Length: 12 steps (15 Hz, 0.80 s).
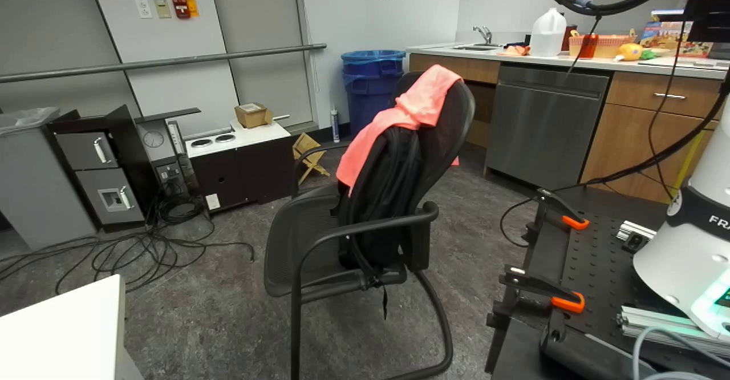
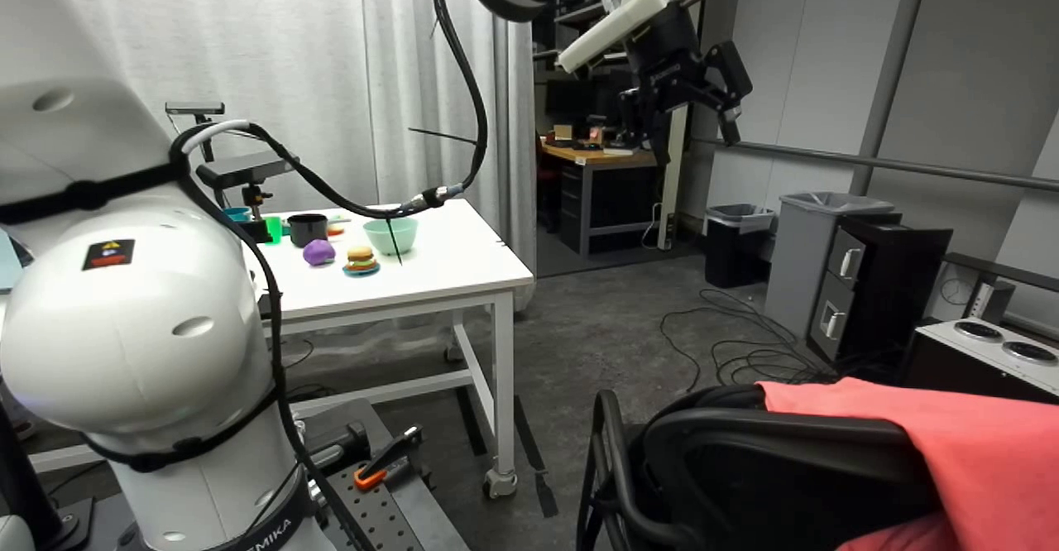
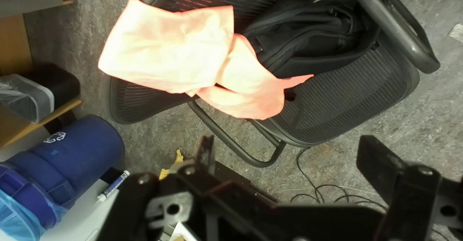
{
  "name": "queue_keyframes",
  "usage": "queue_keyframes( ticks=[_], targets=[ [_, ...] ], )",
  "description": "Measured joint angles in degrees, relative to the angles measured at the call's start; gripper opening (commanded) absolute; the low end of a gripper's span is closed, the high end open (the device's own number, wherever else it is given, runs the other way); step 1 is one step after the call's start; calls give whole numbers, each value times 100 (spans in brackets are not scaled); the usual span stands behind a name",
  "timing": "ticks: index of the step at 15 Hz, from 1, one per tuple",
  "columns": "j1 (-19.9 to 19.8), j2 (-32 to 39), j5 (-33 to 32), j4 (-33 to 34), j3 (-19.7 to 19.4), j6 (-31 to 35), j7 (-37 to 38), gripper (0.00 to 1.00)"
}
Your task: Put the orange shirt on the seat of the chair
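In an exterior view, at the left, the mesh seat (image 1: 299,243) of the chair (image 1: 421,246) is reaching out, a black backpack (image 1: 379,206) is occupying its rear and leaning against the backrest (image 1: 449,145), and the orange shirt (image 1: 409,112) is lying over both the backpack and the backrest's top, its lower end hanging toward the seat. The gripper (image 3: 285,145) is hanging above, well apart from the shirt, its jaws standing wide with nothing held between them, so, as I judge it, the shirt is waiting to be grasped. From here, at the left, a release over the seat's front edge could be letting the shirt slide off, because the backpack is taking up much of the room. Further right, a reach going too deep could be pinching the backpack too, since the shirt is lying against it. At the right, a lift could be snagging on the backrest, because the shirt is folding over its top and red is showing through its mesh in the wrist view. The backpack is covering the seat's rear, and whether the shirt's lower end is touching the seat I cannot fairly tell. The top edge is cutting off most of the gripper in that exterior view, and in the wrist view glare is washing out the shirt's folds.
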Motion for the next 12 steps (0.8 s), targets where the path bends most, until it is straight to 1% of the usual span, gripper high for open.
queue_keyframes(
  ticks=[4,7,10,12],
  targets=[
    [-1,12,-10,4,-5,-1,2,100],
    [-83,108,-199,-37,-88,5,11,100],
    [-230,366,-277,-121,-294,79,10,100],
    [-277,697,-341,-149,-348,304,142,100]
  ],
)
